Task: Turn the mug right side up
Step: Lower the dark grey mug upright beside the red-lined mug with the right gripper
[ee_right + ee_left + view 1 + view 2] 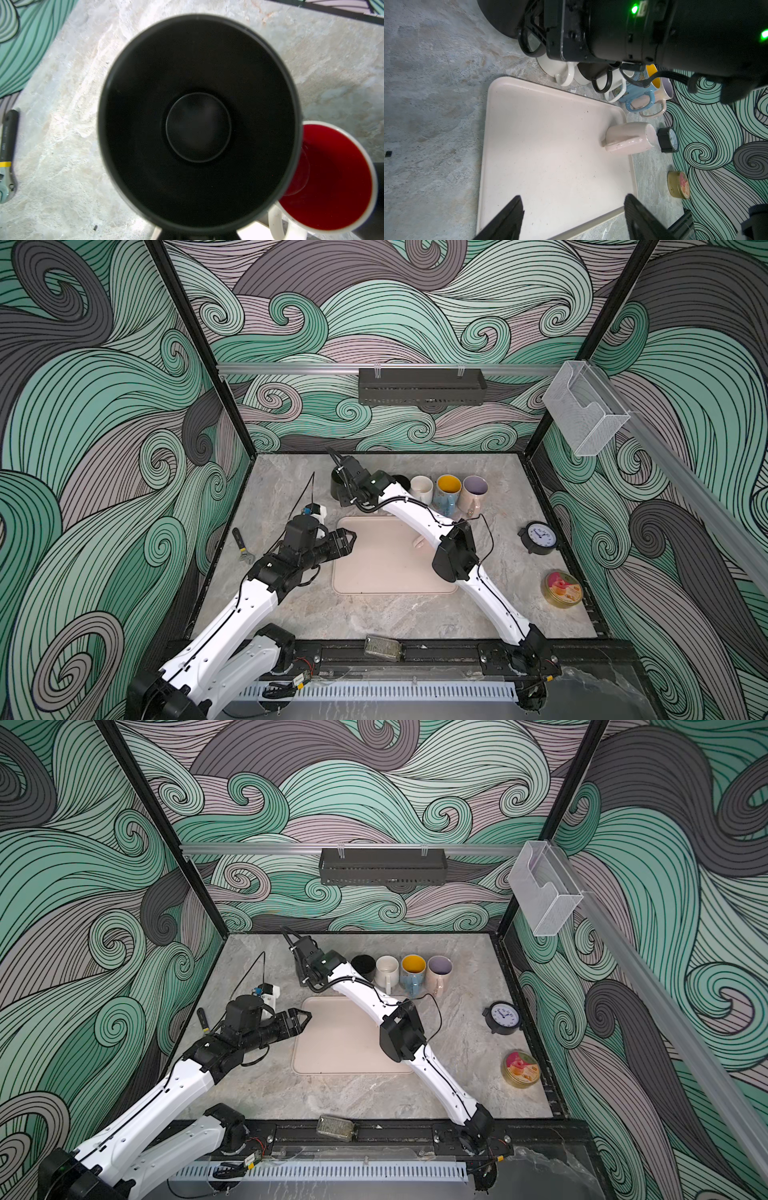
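Grey marble tabletop (swirl-patterned walls around): left fingers spread, right fingers pinching black mug handle

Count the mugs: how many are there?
7. Back row: far-left black mug, red-lined white mug, second black mug, plain white mug, yellow-lined blue mug, lilac-lined pink mug. A pale pink mug is on the beige tray. The right arm may hide others.

From the tray at the middle of the table, a row of mugs stands at twelve to one o'clock, the clock at three, the tin at four, the jar at six and the wrench at nine, while one mug sits on the tray near its two o'clock corner.
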Robot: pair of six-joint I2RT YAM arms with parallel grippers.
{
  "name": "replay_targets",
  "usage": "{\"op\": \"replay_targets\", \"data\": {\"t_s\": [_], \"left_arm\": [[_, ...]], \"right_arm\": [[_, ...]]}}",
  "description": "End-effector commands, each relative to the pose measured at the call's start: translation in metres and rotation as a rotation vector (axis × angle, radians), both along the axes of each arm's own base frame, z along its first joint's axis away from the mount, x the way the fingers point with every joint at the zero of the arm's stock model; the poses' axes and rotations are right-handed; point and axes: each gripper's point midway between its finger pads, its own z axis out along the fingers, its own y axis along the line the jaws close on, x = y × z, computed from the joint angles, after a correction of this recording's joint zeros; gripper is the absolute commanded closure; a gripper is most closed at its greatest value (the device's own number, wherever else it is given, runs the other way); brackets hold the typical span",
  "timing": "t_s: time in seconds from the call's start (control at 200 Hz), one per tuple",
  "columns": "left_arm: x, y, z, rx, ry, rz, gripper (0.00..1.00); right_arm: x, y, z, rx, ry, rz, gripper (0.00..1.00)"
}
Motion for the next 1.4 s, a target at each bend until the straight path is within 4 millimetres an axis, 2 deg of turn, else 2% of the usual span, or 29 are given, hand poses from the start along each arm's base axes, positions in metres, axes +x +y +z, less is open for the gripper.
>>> {"op": "replay_targets", "data": {"t_s": [0.0,0.155,0.345,0.785,1.066,1.246,1.396], "left_arm": [[-0.003,-0.004,0.005,0.005,-0.017,-0.037,0.22],[-0.001,-0.006,0.006,0.0,-0.018,-0.041,0.22],[-0.001,-0.005,0.004,0.001,-0.014,-0.036,0.22],[0.001,-0.006,0.002,0.006,-0.014,-0.038,0.22],[0.001,-0.006,0.001,0.001,-0.011,-0.035,0.22],[0.002,-0.007,0.001,-0.001,-0.012,-0.034,0.22],[0.002,-0.007,0.001,-0.001,-0.012,-0.035,0.22]], "right_arm": [[0.011,0.007,0.03,0.056,-0.082,-0.016,1.0],[0.013,0.005,0.019,0.024,-0.086,-0.021,1.0],[0.014,0.002,-0.003,-0.014,-0.067,-0.029,1.0],[0.018,-0.009,-0.025,-0.067,-0.056,-0.069,1.0],[0.019,-0.018,-0.031,-0.101,-0.056,-0.092,1.0],[0.017,-0.019,-0.027,-0.093,-0.05,-0.1,1.0],[0.017,-0.02,-0.02,-0.08,-0.053,-0.111,0.81]]}}
